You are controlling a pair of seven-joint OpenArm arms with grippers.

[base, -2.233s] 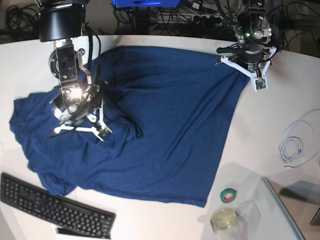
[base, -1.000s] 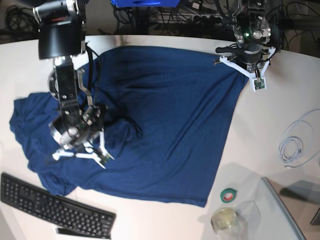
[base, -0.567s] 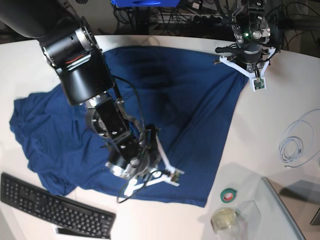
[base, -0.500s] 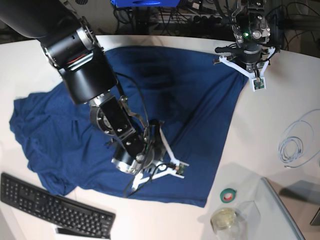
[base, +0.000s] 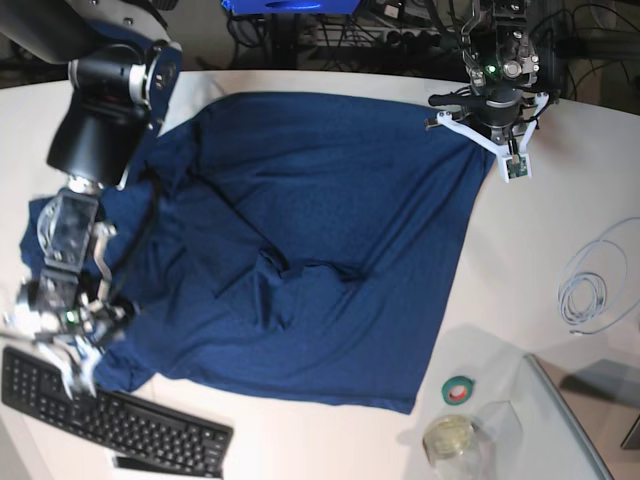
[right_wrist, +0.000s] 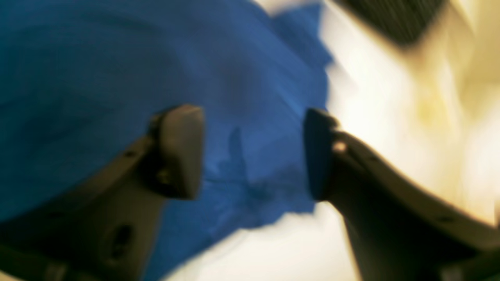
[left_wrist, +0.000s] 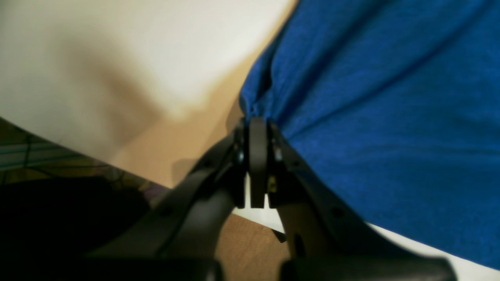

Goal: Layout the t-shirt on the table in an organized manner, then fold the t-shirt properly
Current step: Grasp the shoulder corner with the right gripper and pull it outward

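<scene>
Most of the t-shirt [base: 320, 250] is lying spread on the table [base: 520, 270], though rumpled toward the keyboard [base: 110, 420], so I judge I am working through the laying-out step (no folding yet). My left gripper [left_wrist: 254, 128] is pinching the far corner tight, while my right gripper [right_wrist: 254, 152] is hovering with jaws apart over the near edge, needing to close there and tug it flat.

You see: one dark navy-blue fabric t-shirt [base: 320, 250], one black keyboard [base: 110, 420], one green tape roll [base: 458, 391], one white coiled cable [base: 592, 285], two black robot arms.
</scene>
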